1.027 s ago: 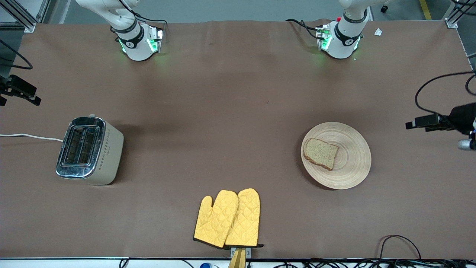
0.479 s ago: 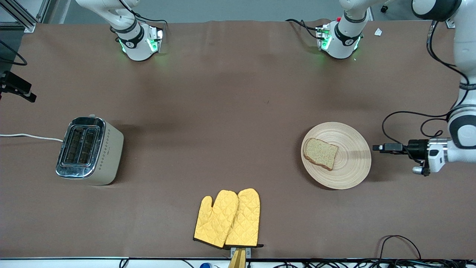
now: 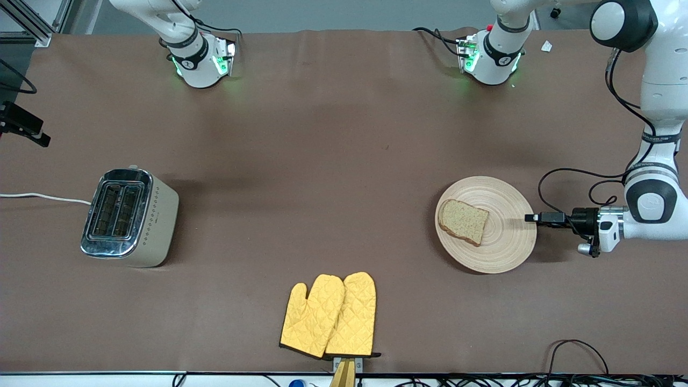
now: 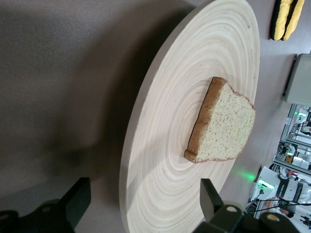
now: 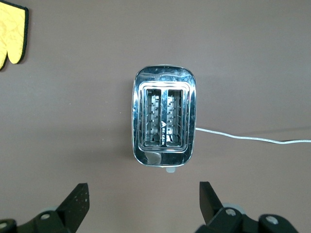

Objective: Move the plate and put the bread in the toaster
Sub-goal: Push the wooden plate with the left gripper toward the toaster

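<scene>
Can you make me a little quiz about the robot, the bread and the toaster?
1. True or false: the bread lies on the plate.
2. Which pincer is at the plate's rim: A) left pincer, B) right pincer?
3. Fill in: the yellow oven mitts lie nearer to the front camera than the ____.

Key:
1. True.
2. A. Its fingers are open, one on each side of the rim; the right pincer is open above the toaster.
3. Toaster.

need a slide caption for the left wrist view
Left end effector, fingers open, straddles the rim of the wooden plate carrying a wholegrain bread slice.
</scene>
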`<state>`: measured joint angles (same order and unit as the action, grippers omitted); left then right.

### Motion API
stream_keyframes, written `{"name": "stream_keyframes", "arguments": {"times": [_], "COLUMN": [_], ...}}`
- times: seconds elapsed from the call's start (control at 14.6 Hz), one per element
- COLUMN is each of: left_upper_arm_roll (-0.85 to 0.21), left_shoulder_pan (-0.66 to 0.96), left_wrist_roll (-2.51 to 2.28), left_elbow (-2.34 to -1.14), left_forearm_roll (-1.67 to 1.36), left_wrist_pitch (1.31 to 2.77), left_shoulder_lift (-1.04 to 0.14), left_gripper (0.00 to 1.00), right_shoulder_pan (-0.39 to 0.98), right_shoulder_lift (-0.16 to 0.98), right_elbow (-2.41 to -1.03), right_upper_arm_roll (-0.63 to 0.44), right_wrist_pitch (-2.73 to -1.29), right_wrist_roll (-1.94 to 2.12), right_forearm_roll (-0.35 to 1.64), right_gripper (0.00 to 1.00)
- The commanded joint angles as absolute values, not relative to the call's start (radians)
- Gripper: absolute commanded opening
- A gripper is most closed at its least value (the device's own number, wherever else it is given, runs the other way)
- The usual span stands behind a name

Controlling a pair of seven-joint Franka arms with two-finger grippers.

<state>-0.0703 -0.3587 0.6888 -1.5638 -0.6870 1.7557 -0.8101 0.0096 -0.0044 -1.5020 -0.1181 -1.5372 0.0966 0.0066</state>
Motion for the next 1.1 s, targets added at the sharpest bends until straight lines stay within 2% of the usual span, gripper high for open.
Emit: {"name": "stream_keyframes", "arguments": {"times": [0.0, 0.27, 0.48, 0.55, 0.75, 1.03], "left_upper_arm_roll": [-0.071, -0.071, -0.072, -0.074, -0.081, -0.201], "left_shoulder_pan": [-0.348, -0.35, -0.356, -0.357, -0.351, -0.357], "left_wrist_roll": [0.718, 0.808, 0.935, 0.959, 0.993, 0.899], "left_elbow": [-1.542, -1.542, -1.542, -1.54, -1.542, -1.54], "left_forearm_roll": [-0.718, -0.716, -0.719, -0.719, -0.742, -0.793], "left_wrist_pitch": [1.756, 1.756, 1.756, 1.756, 1.744, 1.741], "left_shoulder_lift": [-0.828, -0.831, -0.848, -0.856, -0.847, -0.839], "left_gripper": [0.84, 0.36, 0.08, 0.02, 0.01, 0.01], "right_shoulder_pan": [0.0, 0.005, 0.012, 0.011, 0.009, 0.005], "right_shoulder_lift": [-0.003, -0.003, -0.003, -0.003, -0.003, -0.003], "right_elbow": [-1.496, -1.496, -1.5, -1.5, -1.5, -1.5], "right_upper_arm_roll": [-0.112, -0.11, -0.106, -0.106, -0.106, -0.107], "right_wrist_pitch": [-1.522, -1.522, -1.511, -1.511, -1.511, -1.511], "right_wrist_roll": [0.103, 0.106, 0.103, 0.103, 0.109, 0.109], "right_forearm_roll": [-0.002, 0.0, -0.006, -0.006, -0.006, -0.006], "right_gripper": [1.0, 1.0, 1.0, 1.0, 1.0, 1.0]}}
